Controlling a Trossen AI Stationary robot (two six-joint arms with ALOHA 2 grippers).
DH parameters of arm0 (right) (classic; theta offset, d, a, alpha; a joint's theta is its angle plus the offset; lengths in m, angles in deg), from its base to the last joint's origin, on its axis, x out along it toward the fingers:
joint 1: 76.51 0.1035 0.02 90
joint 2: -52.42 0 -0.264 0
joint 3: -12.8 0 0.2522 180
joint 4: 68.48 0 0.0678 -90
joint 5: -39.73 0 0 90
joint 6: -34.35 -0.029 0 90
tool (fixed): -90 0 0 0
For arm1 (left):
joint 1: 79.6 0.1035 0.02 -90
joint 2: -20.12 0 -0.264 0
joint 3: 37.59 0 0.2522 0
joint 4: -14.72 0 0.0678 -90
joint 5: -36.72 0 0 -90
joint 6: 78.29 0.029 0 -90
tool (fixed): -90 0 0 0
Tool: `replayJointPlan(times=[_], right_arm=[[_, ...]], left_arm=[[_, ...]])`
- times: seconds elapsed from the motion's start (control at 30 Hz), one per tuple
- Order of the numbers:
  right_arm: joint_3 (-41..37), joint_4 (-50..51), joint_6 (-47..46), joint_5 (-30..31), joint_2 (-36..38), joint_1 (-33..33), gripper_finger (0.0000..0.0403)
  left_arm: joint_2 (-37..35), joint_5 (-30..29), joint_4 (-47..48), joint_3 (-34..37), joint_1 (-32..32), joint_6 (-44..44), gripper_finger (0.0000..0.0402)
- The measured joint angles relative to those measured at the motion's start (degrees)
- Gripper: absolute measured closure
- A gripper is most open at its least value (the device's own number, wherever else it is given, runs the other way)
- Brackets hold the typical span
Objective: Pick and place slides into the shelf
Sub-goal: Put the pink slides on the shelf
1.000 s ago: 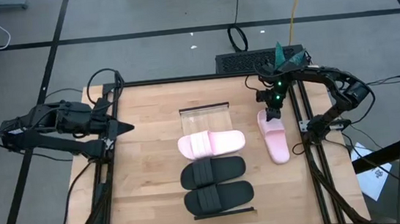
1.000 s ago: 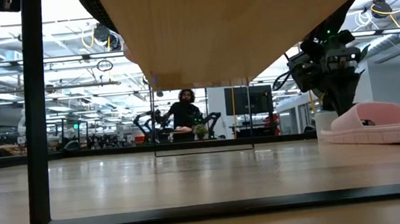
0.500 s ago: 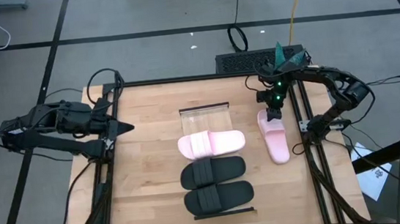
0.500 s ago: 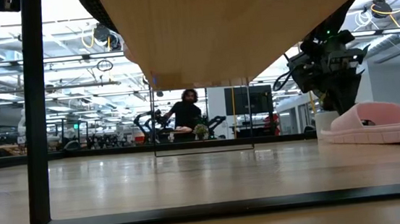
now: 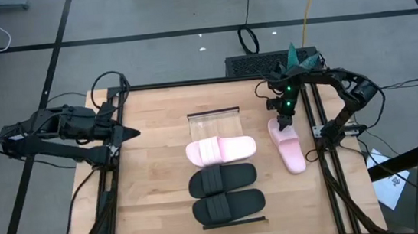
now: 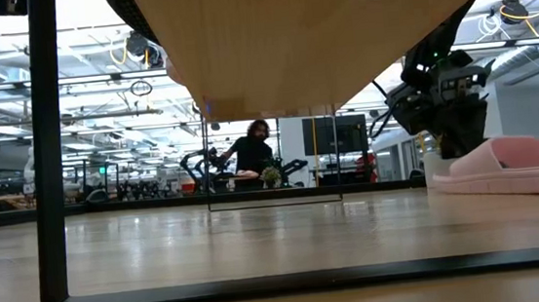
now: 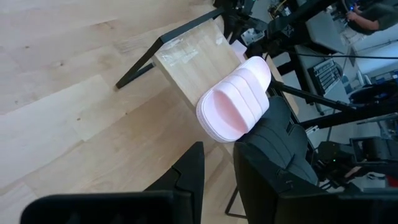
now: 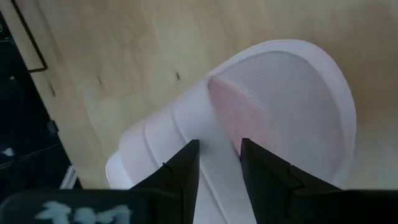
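Four slides show from above on your wooden surface [image 5: 150, 184]. One pink slide [image 5: 221, 150] and both black ones, the nearer-to-pink black slide [image 5: 223, 180] and the outer black slide [image 5: 229, 206], lie side by side on the shelf [image 5: 213, 123], whose far end is bare planks. A second pink slide [image 5: 286, 144] lies off the shelf, near the surface's right rail. Your right gripper [image 5: 281, 119] sits right over that slide's far end. Your left gripper [image 5: 124, 133] waits at the left edge, well apart from the shelf.

At table-top height, you look beneath the shelf's wood underside [image 6: 327, 29], its dark metal leg [image 6: 47, 161] close at left. Your right gripper [image 6: 454, 135] comes down over the loose pink slide [image 6: 510, 164], which rests flat on the surface. A person [image 6: 252, 152] is far back in the room.

Your left wrist camera shows its two dark fingers [image 7: 189, 177] only a little apart, with nothing between them. Ahead are the shelf [image 7: 186, 62], the pink slide [image 7: 235, 102] and a black slide [image 7: 273, 155].

Your right wrist camera shows the fingers [image 8: 183, 171] partly open, straddling the pink slide's strap [image 8: 217, 146]; you cannot tell whether they grip it.
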Motion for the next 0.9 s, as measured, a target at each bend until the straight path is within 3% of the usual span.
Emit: replayJointPlan(times=[0.33,0.53,0.9], right_arm=[[0.0,2.0,0.4,0.0,0.0,0.0,0.0294],[0.0,3.4,0.4,-4.4,0.0,0.0,0.0294],[0.0,2.4,0.5,-1.2,0.0,0.0,0.0294]], left_arm=[[0.0,0.0,0.0,0.0,0.0,1.5,0.0319],[0.0,0.0,0.0,0.0,0.0,1.7,0.0319],[0.0,0.0,0.0,0.0,0.0,1.7,0.0319]])
